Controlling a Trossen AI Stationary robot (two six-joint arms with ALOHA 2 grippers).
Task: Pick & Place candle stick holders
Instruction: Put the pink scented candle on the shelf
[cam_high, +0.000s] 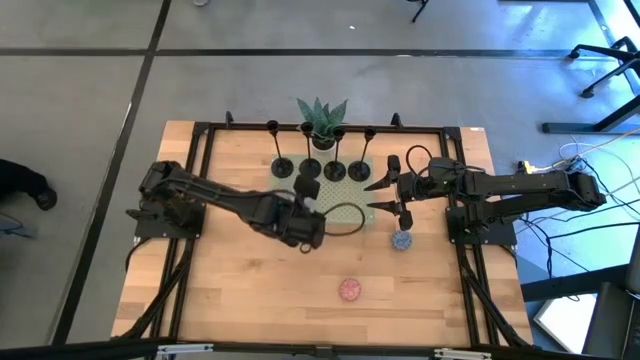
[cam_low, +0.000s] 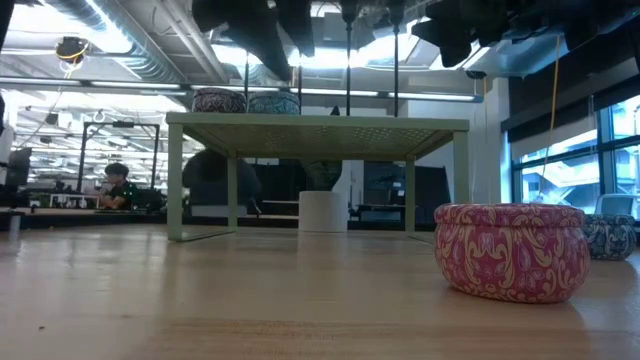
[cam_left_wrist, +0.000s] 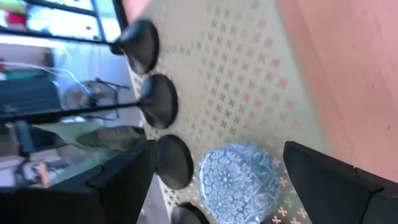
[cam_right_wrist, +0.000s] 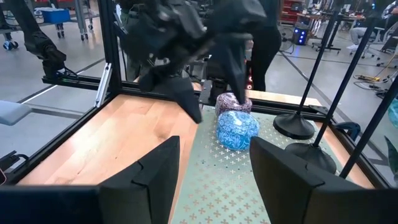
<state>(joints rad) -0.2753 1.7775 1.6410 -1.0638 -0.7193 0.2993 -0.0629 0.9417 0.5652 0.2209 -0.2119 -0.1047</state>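
While four candle stick holders stand beyond both empty grippers, left gripper wide, right gripper half-open, placement seemingly done.

A wooden table with a black frame along its edges carries everything. Near its far edge stands a pale green perforated stand on thin legs. A potted plant sits at the far edge behind it. Directly on the wood lie a pink patterned tin, toward the near side, and a blue patterned tin just beside the stand's right end. The two arm bases are mounted at the table's left and right sides.
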